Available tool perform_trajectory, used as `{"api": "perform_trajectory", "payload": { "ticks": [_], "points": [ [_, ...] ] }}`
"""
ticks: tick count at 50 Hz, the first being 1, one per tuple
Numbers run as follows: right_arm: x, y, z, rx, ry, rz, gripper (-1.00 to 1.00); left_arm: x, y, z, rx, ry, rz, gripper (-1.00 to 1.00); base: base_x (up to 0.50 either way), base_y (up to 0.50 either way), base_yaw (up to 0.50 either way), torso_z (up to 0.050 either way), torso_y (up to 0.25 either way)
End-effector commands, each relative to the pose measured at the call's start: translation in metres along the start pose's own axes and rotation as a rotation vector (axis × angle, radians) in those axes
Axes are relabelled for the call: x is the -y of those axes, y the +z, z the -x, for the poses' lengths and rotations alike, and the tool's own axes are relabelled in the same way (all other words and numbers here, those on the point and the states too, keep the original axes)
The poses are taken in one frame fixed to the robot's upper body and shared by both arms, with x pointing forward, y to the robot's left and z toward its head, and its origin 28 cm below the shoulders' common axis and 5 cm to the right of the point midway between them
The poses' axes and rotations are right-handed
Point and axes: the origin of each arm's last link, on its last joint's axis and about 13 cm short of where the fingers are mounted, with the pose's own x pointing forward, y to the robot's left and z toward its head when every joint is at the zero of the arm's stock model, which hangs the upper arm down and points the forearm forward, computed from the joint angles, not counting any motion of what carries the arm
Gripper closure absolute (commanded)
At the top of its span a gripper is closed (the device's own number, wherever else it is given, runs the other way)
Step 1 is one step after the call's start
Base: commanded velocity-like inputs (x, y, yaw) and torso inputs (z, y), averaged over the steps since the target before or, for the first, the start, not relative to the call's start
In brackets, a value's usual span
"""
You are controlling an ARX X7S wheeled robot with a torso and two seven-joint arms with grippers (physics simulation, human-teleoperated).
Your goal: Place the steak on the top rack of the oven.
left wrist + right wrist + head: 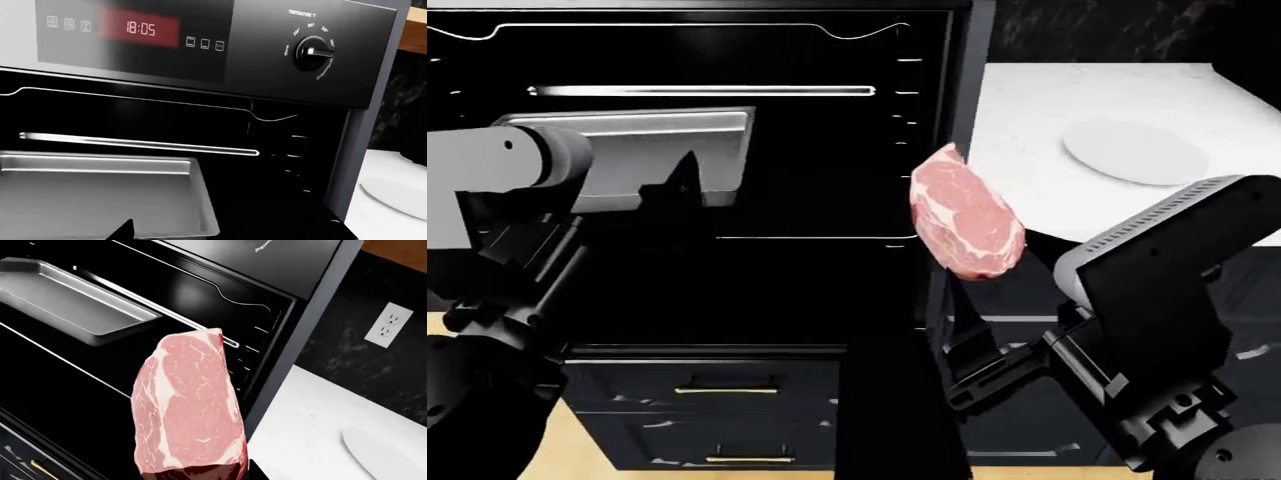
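The steak point(965, 225), red-pink with white marbling, is held upright in my right gripper point(981, 285), in front of the right edge of the open oven point(827, 150). In the right wrist view the steak point(190, 410) fills the middle, with the gripper point(200, 476) shut on its lower end. A silvery rack bar point(694, 91) crosses the upper cavity, and it also shows in the left wrist view point(133, 142). A metal tray point(627, 140) juts out below the bar. My left gripper point(703, 175) is over the tray's front, its jaws apart, with both fingertips point(125, 231) showing.
A white countertop point(1054, 100) to the right of the oven carries a round white plate point(1134, 150). The control panel point(140, 27) and knob point(313, 52) sit above the cavity. Dark drawers point(734, 400) lie below. A wall outlet point(387, 325) is above the counter.
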Motion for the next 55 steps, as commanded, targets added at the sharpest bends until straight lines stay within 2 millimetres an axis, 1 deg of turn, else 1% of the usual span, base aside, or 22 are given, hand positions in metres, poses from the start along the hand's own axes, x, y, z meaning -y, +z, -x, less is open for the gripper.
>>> {"api": "perform_trajectory", "payload": {
  "ticks": [1,7,21,43,55],
  "points": [
    [0.0023,0.0033,-0.0012,0.017,-0.012,0.018,1.00,-0.0005,-0.0003,-0.0009,0.000,0.002,0.003,-1.00,0.00,0.41,0.00,0.000,0.000],
    [0.0016,0.0029,0.0010,0.019,-0.016,0.014,1.00,-0.0007,0.0006,-0.0001,0.001,0.001,0.003,-1.00,0.00,0.40,0.00,0.000,0.000],
    [0.0024,0.0070,-0.0014,0.017,0.002,0.032,1.00,-0.0018,-0.0007,-0.0006,0.006,0.008,-0.005,-1.00,0.00,0.40,0.00,0.000,0.001],
    [0.0025,0.0072,-0.0021,0.014,0.010,0.036,1.00,-0.0017,0.0008,-0.0012,0.008,0.007,-0.010,-1.00,0.00,0.40,0.00,0.000,0.000],
    [0.0036,0.0033,-0.0041,0.016,-0.002,0.022,1.00,-0.0006,0.0004,-0.0028,0.009,0.004,-0.014,-1.00,0.00,0.39,0.00,0.000,0.000]
  ]
}}
